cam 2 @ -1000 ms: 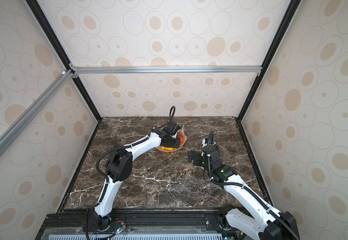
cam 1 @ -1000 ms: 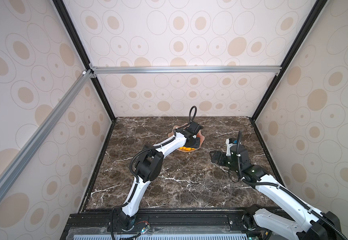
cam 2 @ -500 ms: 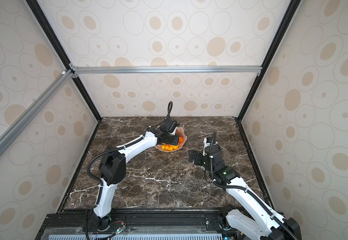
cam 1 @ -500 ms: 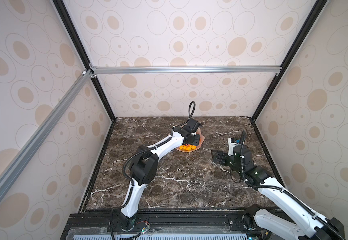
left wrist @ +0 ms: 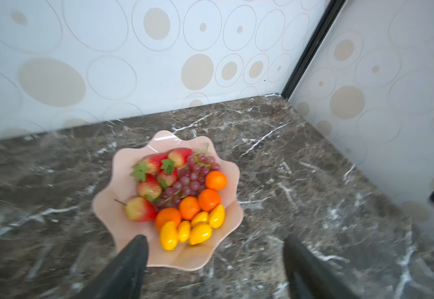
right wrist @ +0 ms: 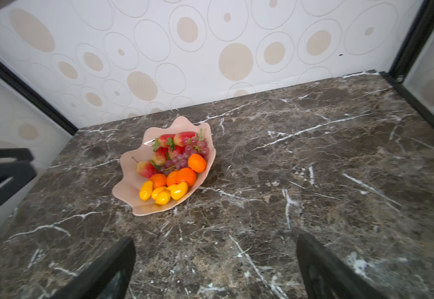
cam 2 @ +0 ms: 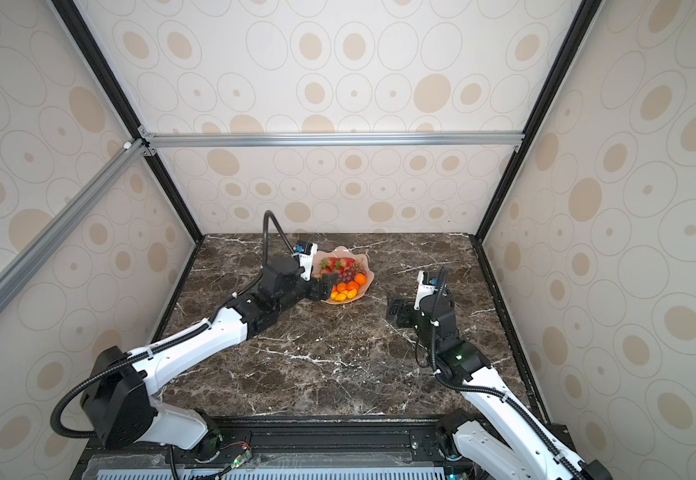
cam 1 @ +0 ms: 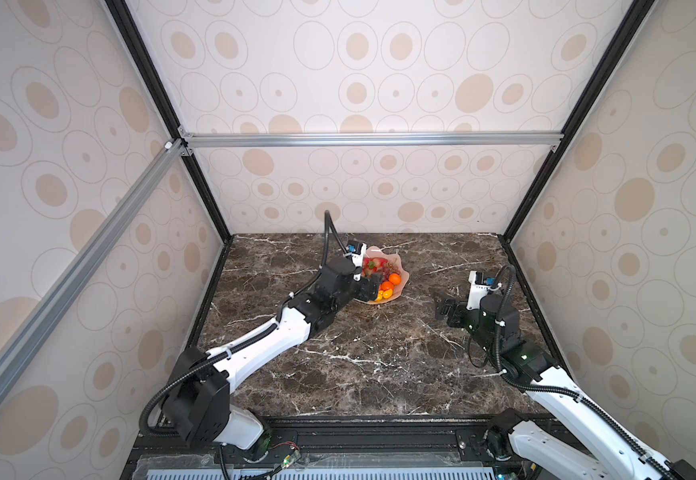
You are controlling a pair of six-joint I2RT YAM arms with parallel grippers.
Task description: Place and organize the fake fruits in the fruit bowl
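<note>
The pale pink scalloped fruit bowl (cam 1: 398, 262) (cam 2: 363, 258) (left wrist: 107, 207) (right wrist: 127, 178) sits at the back middle of the marble table. It holds the fake fruits: red strawberries (left wrist: 148, 186), a dark red grape bunch (left wrist: 192, 178), orange tangerines (left wrist: 208, 199) and small yellow oval fruits (left wrist: 200, 233). My left gripper (left wrist: 214, 240) (cam 1: 373, 286) (cam 2: 327, 286) hovers at the bowl's near-left rim, open and empty. One of its fingertips (left wrist: 138, 246) overlaps the rim. My right gripper (right wrist: 215, 240) (cam 1: 441, 307) (cam 2: 396, 309) stands open and empty over bare marble, well to the right of the bowl.
Patterned walls and black frame posts (cam 1: 516, 232) close the table on three sides. The bowl lies a short way from the back wall. Bare marble table (cam 1: 379, 365) stretches across the front and between the two arms.
My left gripper's jaws have opened wide, and it has risen well up from the bowl and a little to the left. The right arm has hardly moved.
</note>
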